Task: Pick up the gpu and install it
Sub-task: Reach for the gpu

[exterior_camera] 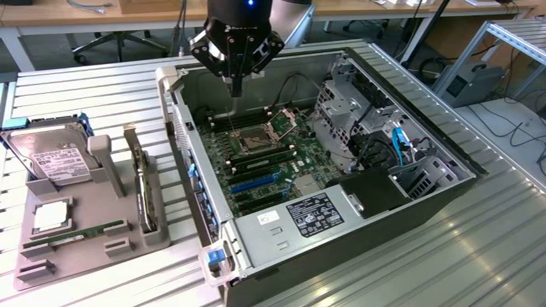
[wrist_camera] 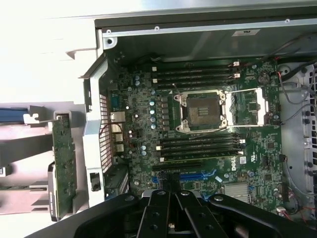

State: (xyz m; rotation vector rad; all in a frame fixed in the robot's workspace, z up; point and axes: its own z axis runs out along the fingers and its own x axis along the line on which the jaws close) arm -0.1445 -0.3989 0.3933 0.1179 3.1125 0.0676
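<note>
An open desktop computer case lies on its side on a slatted metal worktop, with its motherboard facing up. In the exterior view the robot arm's black pincer hangs at twelve o'clock, above the motherboard and just on the near side of the bare CPU socket. Its fingers are pressed together and hold nothing. In the wrist view the pincer points down over the motherboard near its blue expansion slots.

The gpu is outside the case, toward nine o'clock in the exterior view. It stands on edge in a slot of a grey holder tray, just beside the case's rear wall, well apart from the pincer. The wrist view shows the gpu as a narrow brownish-green circuit board beyond the perforated rear wall.

The same tray carries a hard drive with a white label standing at its far end, a square processor chip and a green RAM stick.
</note>
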